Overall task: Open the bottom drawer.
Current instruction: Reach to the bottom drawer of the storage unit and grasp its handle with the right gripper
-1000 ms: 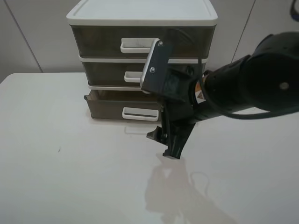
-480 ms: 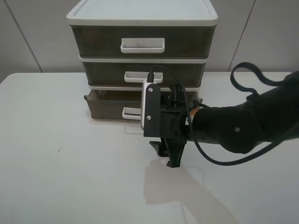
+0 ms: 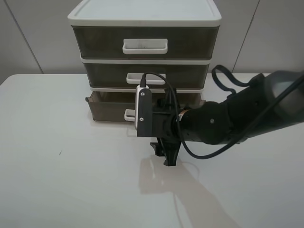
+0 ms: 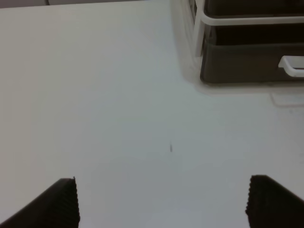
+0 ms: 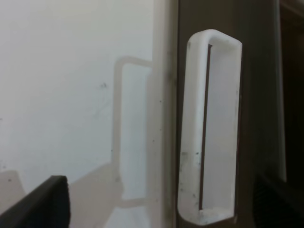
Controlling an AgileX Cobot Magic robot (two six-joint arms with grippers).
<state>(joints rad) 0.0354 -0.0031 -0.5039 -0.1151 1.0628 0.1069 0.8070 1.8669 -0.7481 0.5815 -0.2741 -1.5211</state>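
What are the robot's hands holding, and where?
Nothing. The left gripper is open above the table; the right gripper is open facing the bottom drawer's handle.

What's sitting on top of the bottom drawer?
Right above the bottom drawer sits the dark middle drawer, then the taller top drawer. The right arm covers much of the bottom drawer's front, so that part is hidden.

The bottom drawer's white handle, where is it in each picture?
High camera: the handle is mostly hidden behind the right arm; only one end shows.
Left wrist: one end peeks in at the picture's edge.
Right wrist: the handle shows whole and close up.
Shared landmark: the brown bottom drawer front behind it.
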